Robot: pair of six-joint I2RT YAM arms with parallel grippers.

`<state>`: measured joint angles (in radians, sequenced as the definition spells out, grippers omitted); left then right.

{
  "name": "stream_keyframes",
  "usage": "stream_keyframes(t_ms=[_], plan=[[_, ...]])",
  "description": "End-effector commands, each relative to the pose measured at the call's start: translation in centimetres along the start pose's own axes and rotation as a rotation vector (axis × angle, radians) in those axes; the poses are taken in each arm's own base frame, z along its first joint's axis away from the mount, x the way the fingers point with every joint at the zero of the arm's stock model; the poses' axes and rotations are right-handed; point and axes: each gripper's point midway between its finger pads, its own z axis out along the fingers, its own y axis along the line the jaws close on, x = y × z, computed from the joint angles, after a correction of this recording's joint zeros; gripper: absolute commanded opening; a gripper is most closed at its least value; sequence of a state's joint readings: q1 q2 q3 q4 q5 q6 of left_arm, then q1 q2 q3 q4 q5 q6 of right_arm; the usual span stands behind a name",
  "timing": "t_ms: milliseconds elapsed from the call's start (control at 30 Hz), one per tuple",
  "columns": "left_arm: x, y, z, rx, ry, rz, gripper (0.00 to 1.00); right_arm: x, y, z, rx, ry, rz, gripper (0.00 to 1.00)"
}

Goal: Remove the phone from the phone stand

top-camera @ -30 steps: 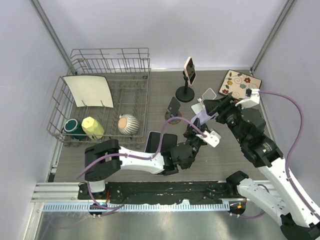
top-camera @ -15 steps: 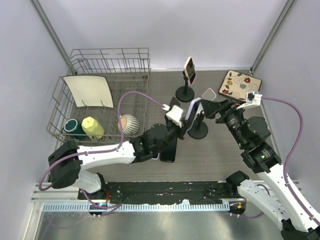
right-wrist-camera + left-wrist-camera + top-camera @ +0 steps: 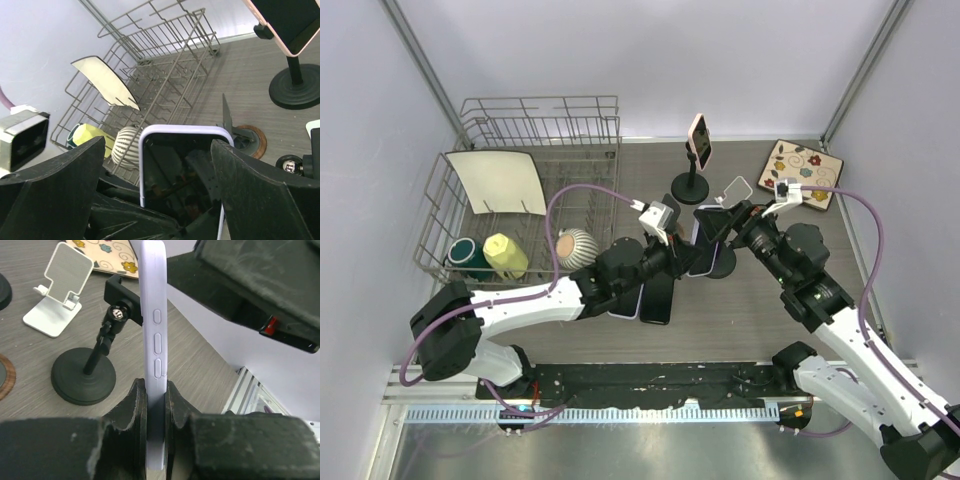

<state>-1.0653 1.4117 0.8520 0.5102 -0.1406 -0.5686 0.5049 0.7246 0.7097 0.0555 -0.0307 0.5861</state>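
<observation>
Held up in the air above the table, the lavender-cased phone (image 3: 154,340) is pinched at its lower end by the left gripper (image 3: 155,390), whose fingers (image 3: 136,401) press against the front and back of the case. Just left of it in the left wrist view stands the black phone stand (image 3: 82,377), round base flat on the wood and clamp head tilted towards the phone; whether the clamp touches the case cannot be told.

From the right side, the right gripper (image 3: 159,144) faces the phone's dark screen, its fingers (image 3: 55,185) spread wide to either side of the case.

Near the left arm, a dark phone (image 3: 657,297) lies flat on the table. Farther back are a white folding stand (image 3: 57,295), a pink phone (image 3: 699,140) on a second black stand, and a floral mat (image 3: 803,168) at the far right. At the far left, the wire dish rack (image 3: 535,120) holds a white plate (image 3: 500,182), a yellow cup (image 3: 505,255) and a striped bowl (image 3: 576,246).
</observation>
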Motion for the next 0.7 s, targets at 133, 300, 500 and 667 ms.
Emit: stream_keyframes(t_ms=[133,300,500,667], plan=[[-4.7,-3.6,-0.6,0.131,-0.136,-0.064,0.00,1.1,-1.3,0.6,0.041,0.025,-0.042,0.92],[-4.6,-3.6,-0.5,0.133,-0.136,-0.064,0.00,1.4,-2.3,0.7,0.094,0.045,-0.057,0.92],[-4.7,-3.4,-0.6,0.125,-0.138,-0.064,0.00,2.2,-4.2,0.3,0.196,0.083,-0.082,0.92],[-4.7,-3.2,-0.8,0.114,-0.139,-0.057,0.00,2.3,-4.8,-0.1,0.226,0.085,-0.080,0.92]])
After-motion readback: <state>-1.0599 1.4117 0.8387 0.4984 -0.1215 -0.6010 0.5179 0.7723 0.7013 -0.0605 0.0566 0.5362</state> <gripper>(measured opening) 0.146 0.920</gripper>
